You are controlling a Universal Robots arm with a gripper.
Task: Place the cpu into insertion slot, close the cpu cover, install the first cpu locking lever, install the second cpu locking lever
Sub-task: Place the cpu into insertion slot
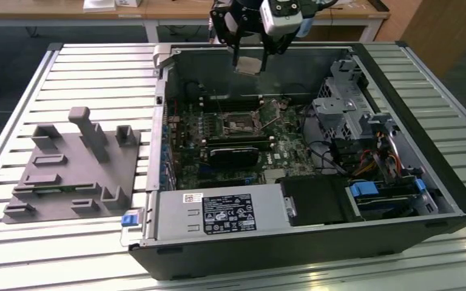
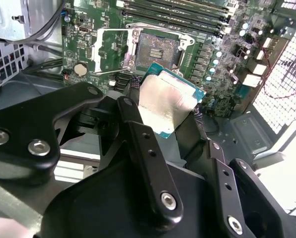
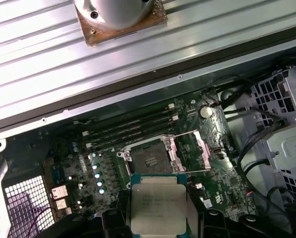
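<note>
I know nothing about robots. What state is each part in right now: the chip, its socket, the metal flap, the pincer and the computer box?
insertion slot: empty and uncovered.
cpu cover: swung open beside the insertion slot.
pincer: shut on the cpu.
cpu: held in the air, not yet in the insertion slot.
computer case: lying on its side, side panel off, inside exposed.
</note>
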